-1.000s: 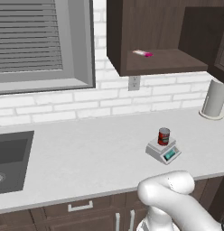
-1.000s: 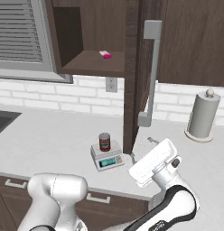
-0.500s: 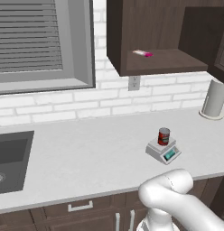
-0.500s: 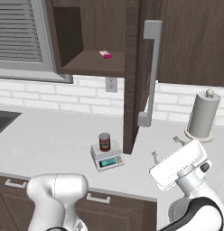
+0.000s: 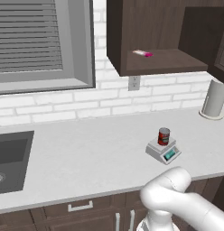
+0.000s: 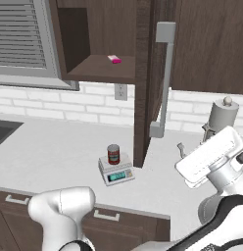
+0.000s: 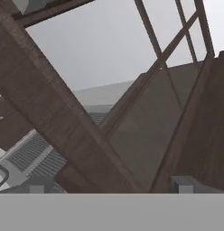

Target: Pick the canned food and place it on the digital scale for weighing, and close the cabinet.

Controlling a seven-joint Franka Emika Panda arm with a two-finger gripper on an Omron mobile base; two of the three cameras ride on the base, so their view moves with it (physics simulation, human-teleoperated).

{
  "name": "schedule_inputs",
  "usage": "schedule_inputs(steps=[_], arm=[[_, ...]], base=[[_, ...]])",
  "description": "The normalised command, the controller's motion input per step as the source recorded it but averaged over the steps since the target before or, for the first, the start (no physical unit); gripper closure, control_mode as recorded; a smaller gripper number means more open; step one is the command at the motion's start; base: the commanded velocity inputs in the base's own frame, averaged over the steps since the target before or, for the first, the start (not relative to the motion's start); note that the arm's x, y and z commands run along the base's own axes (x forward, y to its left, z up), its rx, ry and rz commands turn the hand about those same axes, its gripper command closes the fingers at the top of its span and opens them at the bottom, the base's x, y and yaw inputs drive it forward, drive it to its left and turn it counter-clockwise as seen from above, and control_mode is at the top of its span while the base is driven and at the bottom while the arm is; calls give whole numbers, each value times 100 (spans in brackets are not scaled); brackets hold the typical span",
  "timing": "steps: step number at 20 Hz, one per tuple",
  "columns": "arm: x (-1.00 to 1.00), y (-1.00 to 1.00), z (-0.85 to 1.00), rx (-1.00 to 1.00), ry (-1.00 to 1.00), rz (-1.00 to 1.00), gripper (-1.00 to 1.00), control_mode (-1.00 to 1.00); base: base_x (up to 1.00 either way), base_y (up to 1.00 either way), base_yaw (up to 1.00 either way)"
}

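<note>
The canned food stands on the digital scale near the bench's front edge. The cabinet door stands open. Our gripper appears empty; we cannot tell its width. A careless swing could clip the handle.

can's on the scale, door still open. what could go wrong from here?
1. The cabinet door stands edge-on well above the level of the can and scale; a sloppy low arm swing might knock them.
2. The claw sits near the paper towel roll, which a wide swing could clip.
3. The claw might slip off the door's bar handle, leaving it ajar.
</note>
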Motion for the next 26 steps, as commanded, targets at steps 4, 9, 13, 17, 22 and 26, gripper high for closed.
schedule_inputs(steps=[4, 9, 13, 17, 22, 26], arm=[[-12, 34, 88, -12, 0, 1, -100, -100], [-7, 95, 65, -4, -3, 6, -100, -100], [0, 100, 41, -1, -5, 3, -100, -100], [24, 100, 10, -1, 0, 0, -100, -100], [53, 100, 4, -6, 0, -10, -100, -100], [98, 100, 0, -10, 0, -28, -100, -100]], base=[[0, 0, 0], [0, 0, 0], [0, 0, 0], [0, 0, 0], [0, 0, 0], [0, 0, 0]])
